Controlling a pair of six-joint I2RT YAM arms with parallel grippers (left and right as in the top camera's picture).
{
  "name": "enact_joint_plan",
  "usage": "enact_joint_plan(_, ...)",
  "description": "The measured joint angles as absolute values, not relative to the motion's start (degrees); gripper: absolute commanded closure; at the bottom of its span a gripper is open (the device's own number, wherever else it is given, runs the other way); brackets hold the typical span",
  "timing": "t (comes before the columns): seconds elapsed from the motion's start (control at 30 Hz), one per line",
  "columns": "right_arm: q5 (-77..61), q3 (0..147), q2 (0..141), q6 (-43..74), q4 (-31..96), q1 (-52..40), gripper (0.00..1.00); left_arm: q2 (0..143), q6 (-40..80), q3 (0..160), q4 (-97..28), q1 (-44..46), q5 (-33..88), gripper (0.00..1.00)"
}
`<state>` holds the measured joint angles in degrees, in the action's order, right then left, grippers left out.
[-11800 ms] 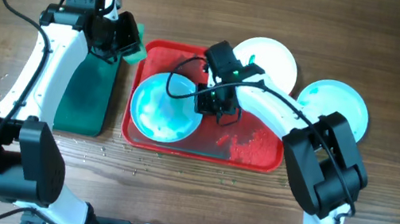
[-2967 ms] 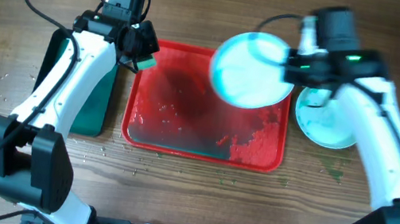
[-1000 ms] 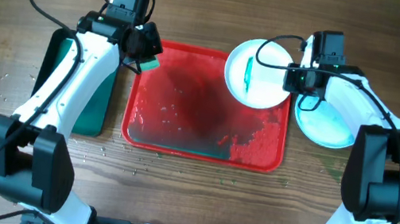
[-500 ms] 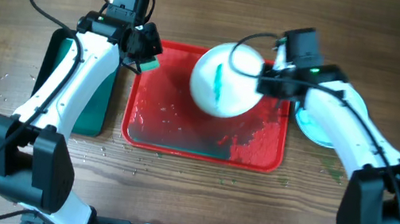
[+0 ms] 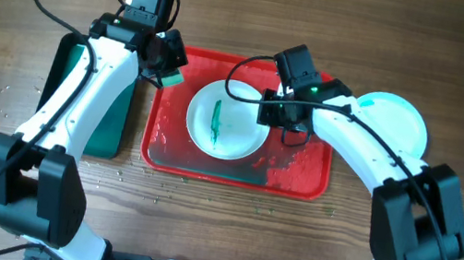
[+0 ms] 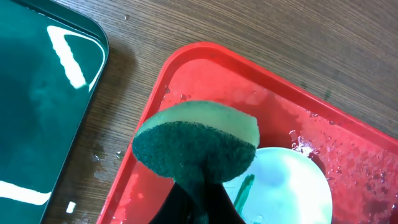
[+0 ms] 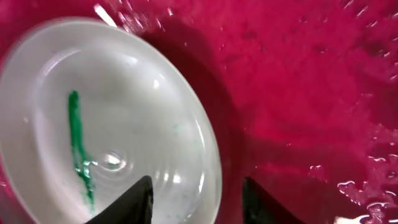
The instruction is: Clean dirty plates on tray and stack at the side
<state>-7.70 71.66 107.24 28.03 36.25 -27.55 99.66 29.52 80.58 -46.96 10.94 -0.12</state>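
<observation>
On tray (image 5: 300, 173), one smeared plate (image 5: 236, 135); beside, tinted plate (image 5: 396, 123).

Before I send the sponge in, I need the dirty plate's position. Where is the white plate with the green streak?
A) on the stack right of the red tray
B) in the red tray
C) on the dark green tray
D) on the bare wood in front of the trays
B: the plate sits within the rim of the red tray, with the right gripper at its right edge.
</observation>
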Motion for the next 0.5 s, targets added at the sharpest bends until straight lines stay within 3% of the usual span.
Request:
enact_joint_plan(0.1,-8.32,73.63,111.22,25.36,38.06,-27.44,0.57,99.66,29.52,80.58,-46.92,10.94,-0.12,0.96)
enact_joint_plan(0.37,-10.07,79.79,118.30,21.98,38.02,-27.42,0.95,99.66,29.50,80.58,-47.07,10.94,-0.03,0.96)
enact_joint_plan(0.5,-11.29,79.99,118.48,21.30,38.00,-27.33,0.96,99.66,29.56,79.55,-47.29,11.14,2.42,0.96)
